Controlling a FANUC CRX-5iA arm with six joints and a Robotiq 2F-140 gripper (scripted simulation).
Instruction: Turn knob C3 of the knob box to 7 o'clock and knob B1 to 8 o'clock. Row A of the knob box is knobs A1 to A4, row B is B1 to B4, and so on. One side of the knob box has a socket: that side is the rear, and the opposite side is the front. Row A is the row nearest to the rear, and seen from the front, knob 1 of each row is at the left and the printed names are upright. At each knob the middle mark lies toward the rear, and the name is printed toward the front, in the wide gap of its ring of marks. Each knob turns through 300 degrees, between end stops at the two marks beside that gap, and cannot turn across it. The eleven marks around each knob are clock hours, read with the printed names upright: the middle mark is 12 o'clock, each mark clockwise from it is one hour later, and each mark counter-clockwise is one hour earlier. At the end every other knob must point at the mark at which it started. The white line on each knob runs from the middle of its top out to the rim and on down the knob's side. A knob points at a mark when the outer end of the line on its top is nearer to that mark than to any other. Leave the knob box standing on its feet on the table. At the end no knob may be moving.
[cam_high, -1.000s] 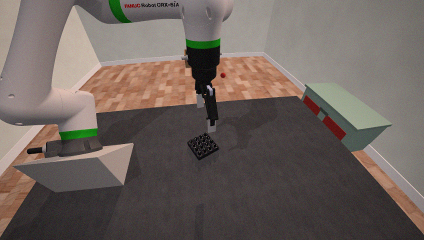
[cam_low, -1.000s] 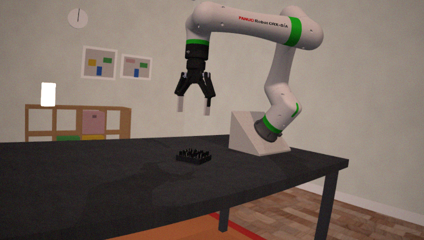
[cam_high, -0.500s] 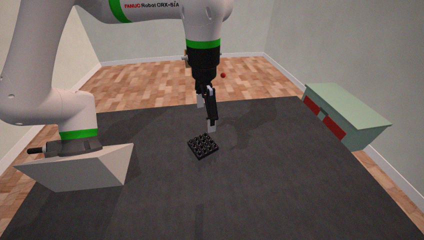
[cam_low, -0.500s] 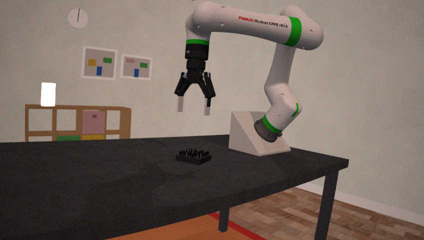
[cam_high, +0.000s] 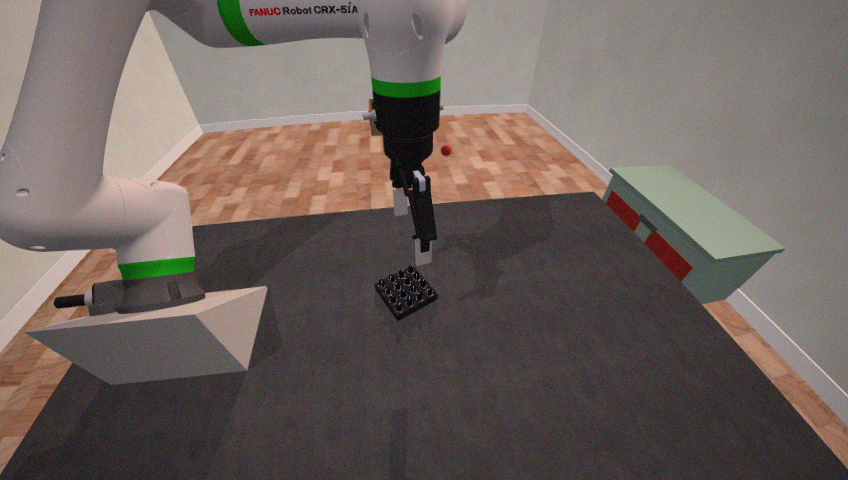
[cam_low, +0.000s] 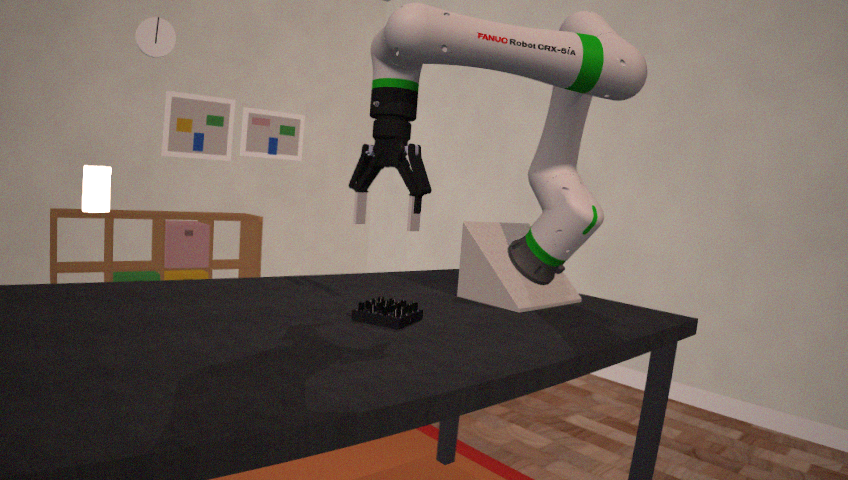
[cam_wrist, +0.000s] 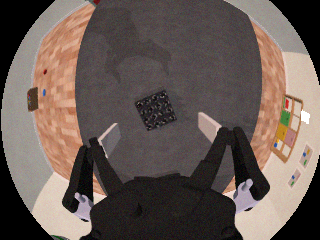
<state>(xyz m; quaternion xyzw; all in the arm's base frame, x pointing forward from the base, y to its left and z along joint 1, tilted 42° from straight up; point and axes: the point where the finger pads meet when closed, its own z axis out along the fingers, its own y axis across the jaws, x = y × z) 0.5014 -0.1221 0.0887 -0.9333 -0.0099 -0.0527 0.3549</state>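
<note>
The knob box (cam_high: 407, 292) (cam_low: 386, 316) (cam_wrist: 155, 111) is a small black square block with a grid of black knobs. It stands on the dark table (cam_high: 535, 356) (cam_low: 178, 333) near the middle. The knobs' white lines and printed names are too small to read. My gripper (cam_high: 410, 231) (cam_low: 386, 220) (cam_wrist: 158, 125) is open wide and empty. It hangs high above the box, roughly over it, with the pale fingertips pointing down.
The arm's white wedge base (cam_high: 148, 342) (cam_low: 505, 279) sits on the table beside the box. A green cabinet (cam_high: 684, 228) stands off the table's far right. A wooden shelf (cam_low: 154, 246) stands by the wall. A small red ball (cam_high: 445, 150) lies on the floor.
</note>
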